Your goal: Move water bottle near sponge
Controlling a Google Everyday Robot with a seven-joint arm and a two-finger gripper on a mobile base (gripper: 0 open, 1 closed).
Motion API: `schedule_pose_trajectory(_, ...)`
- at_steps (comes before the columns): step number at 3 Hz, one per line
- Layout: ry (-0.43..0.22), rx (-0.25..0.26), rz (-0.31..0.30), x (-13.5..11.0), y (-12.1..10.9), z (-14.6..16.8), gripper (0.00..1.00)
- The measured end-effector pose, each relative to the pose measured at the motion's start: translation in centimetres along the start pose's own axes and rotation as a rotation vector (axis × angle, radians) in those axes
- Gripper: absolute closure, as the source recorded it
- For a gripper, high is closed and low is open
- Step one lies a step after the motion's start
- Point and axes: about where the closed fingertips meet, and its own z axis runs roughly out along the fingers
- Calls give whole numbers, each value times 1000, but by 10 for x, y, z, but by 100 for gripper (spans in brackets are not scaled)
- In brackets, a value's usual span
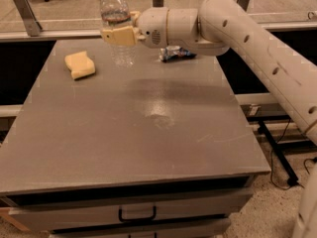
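Observation:
The water bottle (115, 19) is clear with a white cap and stands upright in the air above the far part of the grey table (138, 128). My gripper (119, 35) is shut on the water bottle's middle, reaching in from the right on a white arm. The sponge (80, 65), a pale yellow block, lies on the table at the far left, to the left of and a little nearer than the bottle. The bottle's label band shows just above the fingers.
A silver-and-blue foil packet (176, 54) lies on the far table just under my arm. A drawer handle (136, 214) shows on the table's front. A railing runs behind the table's far edge.

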Motion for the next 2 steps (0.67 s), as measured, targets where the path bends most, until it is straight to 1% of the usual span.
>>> schedule_pose_trajectory(1, 7, 14, 22, 12, -11, 28, 100)
schedule_pose_trajectory(2, -19, 25, 26, 21, -18, 47, 100)
